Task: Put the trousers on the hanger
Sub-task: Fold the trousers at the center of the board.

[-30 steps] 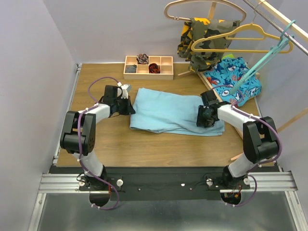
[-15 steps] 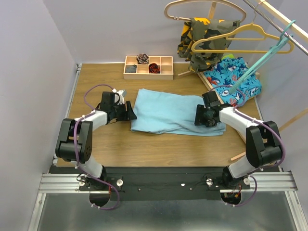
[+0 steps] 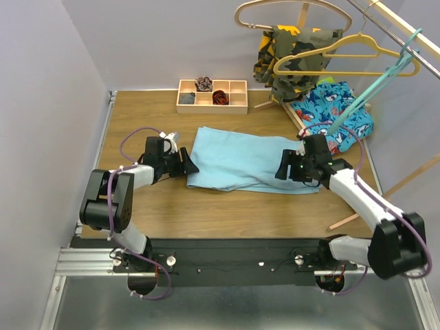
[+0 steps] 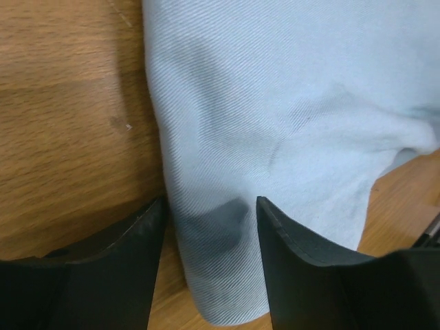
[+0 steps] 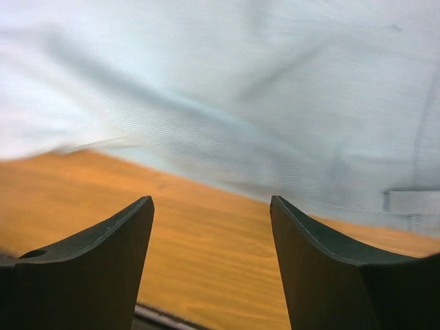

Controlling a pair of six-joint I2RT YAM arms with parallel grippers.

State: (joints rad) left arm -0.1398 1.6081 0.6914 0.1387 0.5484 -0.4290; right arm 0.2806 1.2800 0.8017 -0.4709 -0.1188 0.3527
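The light blue trousers (image 3: 240, 159) lie folded flat in the middle of the wooden table. My left gripper (image 3: 190, 166) is at their left end; in the left wrist view it (image 4: 211, 201) stands open, with the folded edge of the trousers (image 4: 275, 103) lying between its fingers. My right gripper (image 3: 278, 168) is raised at their right end, open; in the right wrist view it (image 5: 211, 199) has only bare wood between its fingers, and the trousers (image 5: 240, 82) lie just beyond the tips. The teal hanger (image 3: 368, 89) hangs slanted from the rail at the back right.
A wooden compartment tray (image 3: 212, 96) holding small items sits at the back. A camouflage garment (image 3: 289, 62) hangs on a pale wooden hanger (image 3: 289, 10), behind a yellow hanger. Blue shark-print cloth (image 3: 333, 110) lies at the back right. A wooden stick (image 3: 350, 220) lies by the right edge.
My left gripper has gone from shut to open and slid slightly nearer along the trousers' left edge. The right gripper has widened, and its elbow has dropped back toward the near right.
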